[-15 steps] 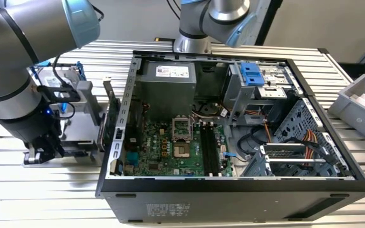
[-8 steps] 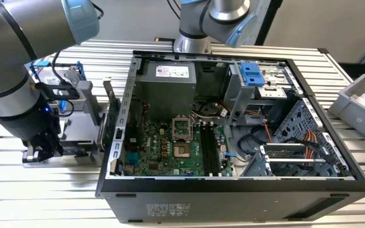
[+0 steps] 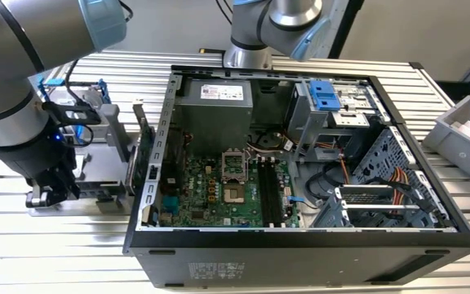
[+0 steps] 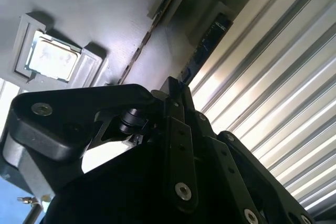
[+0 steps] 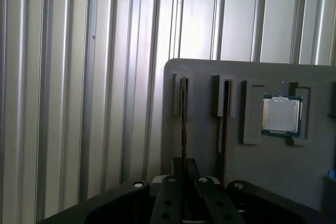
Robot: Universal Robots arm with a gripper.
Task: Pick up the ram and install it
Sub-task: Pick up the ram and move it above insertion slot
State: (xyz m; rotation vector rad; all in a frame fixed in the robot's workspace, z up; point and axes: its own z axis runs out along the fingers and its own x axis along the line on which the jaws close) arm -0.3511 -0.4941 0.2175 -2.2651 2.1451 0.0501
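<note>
Closest in the exterior view, the arm reaches down over the slatted table toward the edge at the exterior view's left. Its gripper is low over a gray holder that lies just beside the outer wall of the open computer case. In the first wrist view the gripper lines up with the ram, a thin stick standing on edge in one slot of the holder. The stick's edge runs in under the gripper, and the gripper pinches the stick. A second stick stands in the neighbouring slot, and a processor chip rests in a pocket farther along the holder. The second wrist view shows the same ram, second stick and chip beyond the gripper. Inside the case, the motherboard lies flat, with its processor socket just beside long dark memory slots. Beyond them sits the power supply against the far wall, with a blue drive bracket near the far corner. Past the case stands the arm's base, and a gray bin sits at the table's edge on the exterior view's right.
</note>
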